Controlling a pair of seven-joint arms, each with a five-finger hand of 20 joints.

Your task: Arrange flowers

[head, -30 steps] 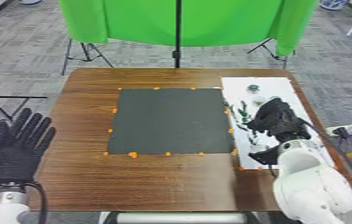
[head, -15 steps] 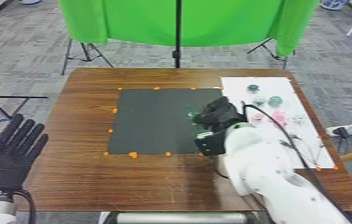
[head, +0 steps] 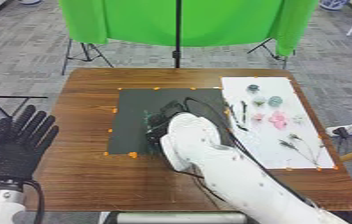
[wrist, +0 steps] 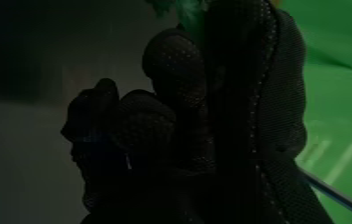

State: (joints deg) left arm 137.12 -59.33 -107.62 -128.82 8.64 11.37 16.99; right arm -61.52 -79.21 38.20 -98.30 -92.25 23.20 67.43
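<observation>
**Green sprig carried onto the dark mat**

Change noted: the right robot hand [head: 158,125], over the white sheet [head: 259,150] one second ago, has crossed leftward and is now above the dark mat [head: 132,137] on the desk [head: 79,175]. It holds a green sprig [wrist: 190,15], pinched narrow between thumb and fingers; leaves project past the fingertips, over the mat.

Remaining stock lies on the sheet, just right of the mat: pink flower [head: 278,120], pale green bloom [head: 275,101], dark bloom [head: 253,88], thin stems [head: 304,146]. Left robot hand [head: 14,150]: wide open, well left of the mat.

Interpretation: pick-up done, placement probably under way. Next, lower and release gently; leaves may cling to the glove and shift the sprig.
</observation>
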